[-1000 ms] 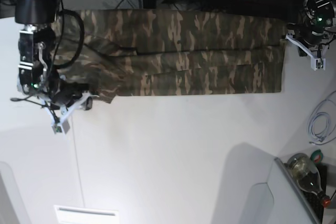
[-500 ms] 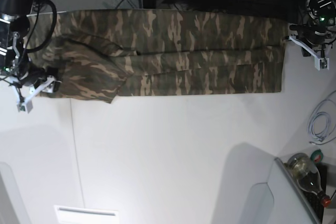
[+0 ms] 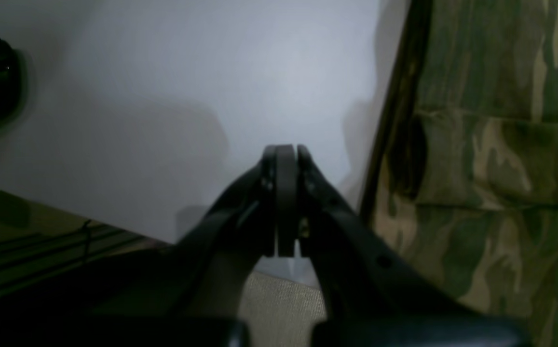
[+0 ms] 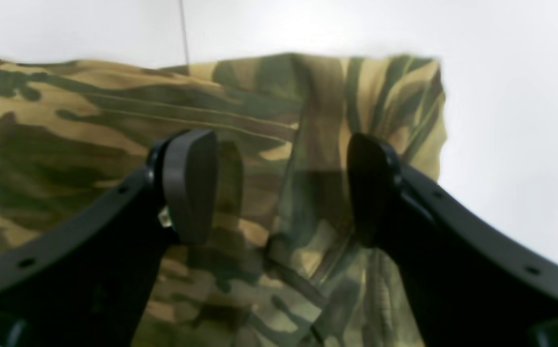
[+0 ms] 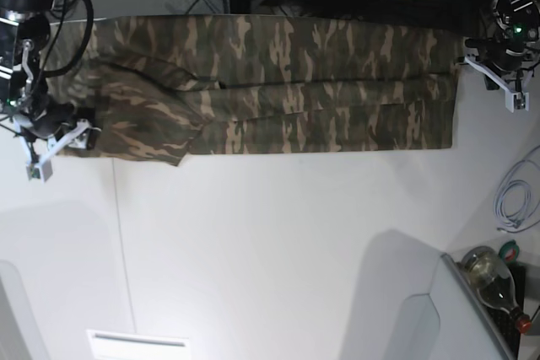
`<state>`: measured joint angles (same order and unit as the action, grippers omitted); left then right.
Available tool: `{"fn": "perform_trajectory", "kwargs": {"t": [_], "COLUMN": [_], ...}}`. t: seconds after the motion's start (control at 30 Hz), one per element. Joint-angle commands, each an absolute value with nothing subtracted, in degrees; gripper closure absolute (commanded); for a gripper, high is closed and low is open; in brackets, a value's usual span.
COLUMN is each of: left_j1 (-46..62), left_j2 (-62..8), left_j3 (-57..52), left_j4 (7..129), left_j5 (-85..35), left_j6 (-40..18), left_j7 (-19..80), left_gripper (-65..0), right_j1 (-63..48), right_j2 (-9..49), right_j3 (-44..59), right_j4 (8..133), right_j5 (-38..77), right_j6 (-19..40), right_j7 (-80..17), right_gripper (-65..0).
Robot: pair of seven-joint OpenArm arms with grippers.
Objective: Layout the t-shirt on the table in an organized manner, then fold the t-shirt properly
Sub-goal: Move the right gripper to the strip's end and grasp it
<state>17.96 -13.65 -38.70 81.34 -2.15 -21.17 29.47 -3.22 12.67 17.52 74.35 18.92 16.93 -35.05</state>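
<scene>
I see the t-shirt (image 5: 270, 86) folded into a long band along the far side of the table (image 5: 270, 250). My right hand (image 4: 281, 188) hangs open over its sleeve end, gripping nothing. My left hand (image 3: 286, 154), pinched shut and empty, sits just beside the opposite edge.

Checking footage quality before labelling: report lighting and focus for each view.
Left wrist: dim, with the shut left gripper a dark silhouette. Right wrist: bright and soft, the t-shirt edges blurred and the table washed out. Base: sharp, with glare low on the tabletop.
</scene>
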Motion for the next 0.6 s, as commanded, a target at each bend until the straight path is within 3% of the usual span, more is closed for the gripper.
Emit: {"fn": "perform_trajectory", "kwargs": {"t": [0.0, 0.57], "left_j1": [17.8, 17.8], "left_j2": [-14.7, -14.7], "left_j3": [-39.3, -39.1], "left_j4": [82.2, 82.2], "left_j5": [-2.5, -2.5], "left_j6": [-20.9, -20.9], "left_j7": [28.6, 28.6], "left_gripper": [0.0, 0.0], "right_j1": [-2.4, 0.6], "right_j2": [13.6, 12.7], "right_j3": [17.7, 17.5], "right_j4": [75.6, 68.1], "right_j5": [19.3, 19.3], "right_j6": [17.1, 17.1], "right_j7": [-34.1, -33.7], "right_gripper": [-39.6, -38.9]}}
